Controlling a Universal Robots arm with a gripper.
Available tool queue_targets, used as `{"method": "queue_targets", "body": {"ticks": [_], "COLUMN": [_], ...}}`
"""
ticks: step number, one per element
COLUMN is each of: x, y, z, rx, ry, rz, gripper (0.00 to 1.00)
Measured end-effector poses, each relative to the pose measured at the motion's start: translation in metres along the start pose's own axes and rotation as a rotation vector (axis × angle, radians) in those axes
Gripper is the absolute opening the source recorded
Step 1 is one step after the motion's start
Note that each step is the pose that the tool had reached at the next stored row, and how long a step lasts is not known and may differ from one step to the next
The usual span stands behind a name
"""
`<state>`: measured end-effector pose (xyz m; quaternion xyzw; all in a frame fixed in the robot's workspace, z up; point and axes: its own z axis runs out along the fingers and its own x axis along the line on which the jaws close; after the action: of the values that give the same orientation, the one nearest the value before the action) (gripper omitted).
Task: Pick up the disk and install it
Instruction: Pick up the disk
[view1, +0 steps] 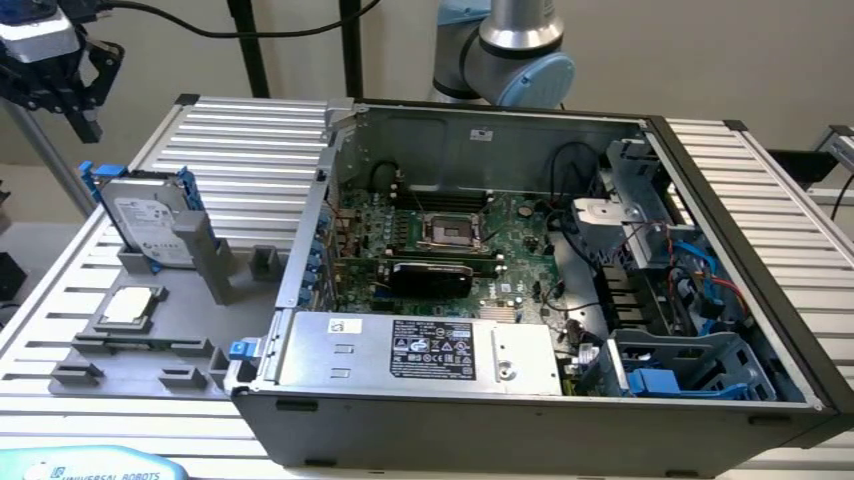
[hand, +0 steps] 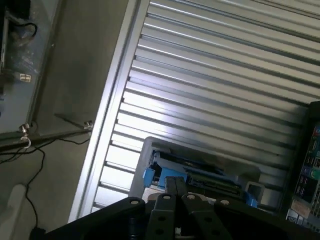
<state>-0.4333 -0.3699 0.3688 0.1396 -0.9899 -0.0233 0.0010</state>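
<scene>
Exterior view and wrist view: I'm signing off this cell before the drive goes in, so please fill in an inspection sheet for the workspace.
Surface: slatted metal table carrying an open computer case and a grey fixture.
Job's things: disk stands on edge in the fixture, not held.
Clutter: square chip lying on the fixture.
Grippers: gripper above the disk, apart from it, fingers shut, empty.
Cables: black cable hanging near the gripper; blue cables inside the case.
Surroundings: robot arm base behind the case; pale wall.
</scene>
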Motion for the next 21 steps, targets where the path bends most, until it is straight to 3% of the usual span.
{"method": "queue_targets", "body": {"ticks": [21], "x": [0.0000], "y": [-0.0003], "z": [0.0058], "rx": [-0.0017], "ry": [0.0171], "rz": [-0.381], "gripper": [0.11]}}
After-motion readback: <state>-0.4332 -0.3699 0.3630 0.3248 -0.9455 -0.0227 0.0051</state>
